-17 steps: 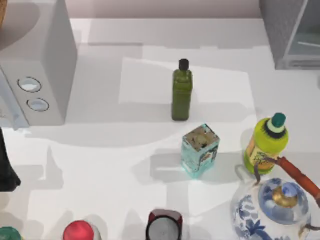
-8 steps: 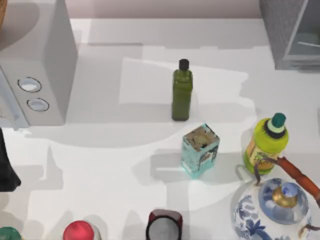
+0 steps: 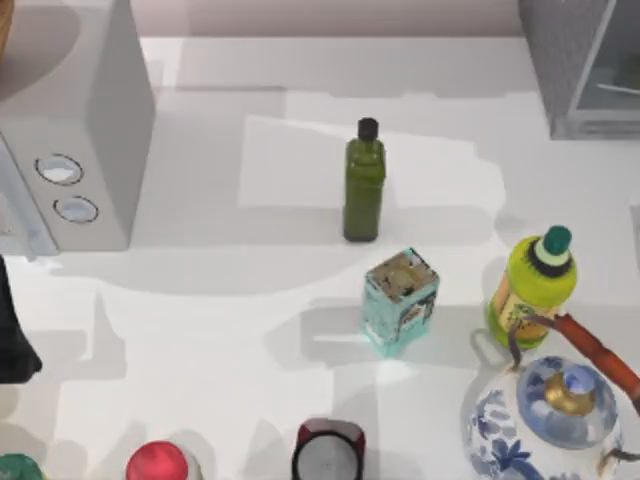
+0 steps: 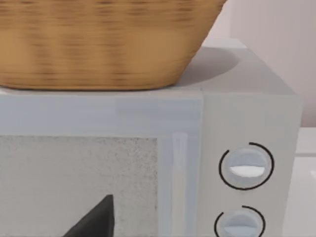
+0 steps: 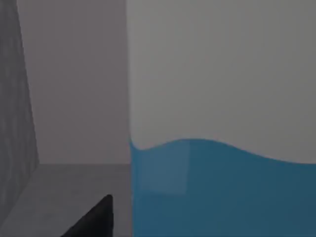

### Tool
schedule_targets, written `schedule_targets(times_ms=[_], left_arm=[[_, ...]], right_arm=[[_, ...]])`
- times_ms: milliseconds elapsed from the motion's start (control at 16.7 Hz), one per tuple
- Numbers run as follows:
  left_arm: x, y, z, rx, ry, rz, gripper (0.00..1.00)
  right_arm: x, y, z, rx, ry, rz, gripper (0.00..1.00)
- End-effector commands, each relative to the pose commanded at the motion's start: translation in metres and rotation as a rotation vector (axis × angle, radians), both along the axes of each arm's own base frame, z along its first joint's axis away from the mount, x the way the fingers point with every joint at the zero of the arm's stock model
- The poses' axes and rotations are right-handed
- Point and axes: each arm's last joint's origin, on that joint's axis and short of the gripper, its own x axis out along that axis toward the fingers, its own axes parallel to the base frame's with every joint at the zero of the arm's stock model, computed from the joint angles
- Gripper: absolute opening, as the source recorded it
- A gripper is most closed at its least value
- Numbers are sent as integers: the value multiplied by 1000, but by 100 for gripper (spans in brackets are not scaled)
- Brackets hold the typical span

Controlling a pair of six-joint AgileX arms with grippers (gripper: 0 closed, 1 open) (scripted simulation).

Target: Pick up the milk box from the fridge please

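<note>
The right wrist view looked close at the milk box (image 5: pixel 222 148), white above and blue below, standing inside the fridge (image 3: pixel 580 65) at the tabletop's (image 3: pixel 250 330) far right corner. A dark finger (image 5: pixel 94 219) of the right hand showed beside the carton; whether that hand was open I cannot tell. The left arm (image 3: pixel 12 330) sat at the left edge, its finger (image 4: pixel 94 219) before the dial box (image 3: pixel 75 130) topped by a basket (image 4: pixel 98 44); its grip state I cannot tell either.
</note>
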Motion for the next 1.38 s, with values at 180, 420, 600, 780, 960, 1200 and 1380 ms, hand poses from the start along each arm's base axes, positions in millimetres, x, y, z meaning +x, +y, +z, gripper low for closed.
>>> schedule_targets(times_ms=[180,420,600,780,960,1200,1380], left_arm=[[0,0,0,0,0,0,100],[0,0,0,0,0,0,100],[0,0,0,0,0,0,100],[0,0,0,0,0,0,100],[0,0,0,0,0,0,100],[0,0,0,0,0,0,100],[0,0,0,0,0,0,100]], right_arm=[[16,1,-1,1,6,0,100],[17,1,-1,1,8,0,100],[17,1,-1,1,8,0,77],[17,1,-1,1,8,0,55],[17,1,-1,1,8,0,32],[17,1,-1,1,8,0,2],[17,1,-1,1,8,0,0]])
